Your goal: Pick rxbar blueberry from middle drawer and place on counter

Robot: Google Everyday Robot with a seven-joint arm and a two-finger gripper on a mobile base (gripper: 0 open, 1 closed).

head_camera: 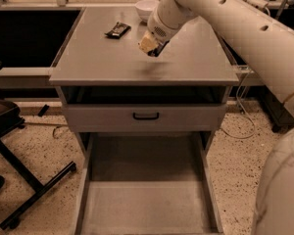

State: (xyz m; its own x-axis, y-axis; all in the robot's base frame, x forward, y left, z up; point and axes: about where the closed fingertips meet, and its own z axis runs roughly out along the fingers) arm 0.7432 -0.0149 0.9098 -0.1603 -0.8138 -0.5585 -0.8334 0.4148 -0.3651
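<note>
Step in hand: placement, still under way. A small flat dark glossy-wrapped bar with pale lettering (pixel 118 30) (wrapper colour uncertain in this light) lies flat on the broad matte grey counter (pixel 186 65), to the left of and just behind the cream-and-dark two-finger gripper (pixel 151 45), near it but apart. Gripper hangs just above the counter mid-area; open or closed cannot be told. The wide grey middle drawer box (pixel 147 207) stands pulled out well below and in front of the gripper, floor bare, no bar in it. Next move, in my judgement: finish the placement on the counter, then retract the arm. Other items: white round bowl (pixel 146 6) behind the gripper at the counter's back edge, close to the pale arm (pixel 235 26); grey drawer front w/ black handle (pixel 146 115) below, closed; black chair base (pixel 24 180) on the floor at far left. Obstruction: the bowl only, if the arm swings rearward.
</note>
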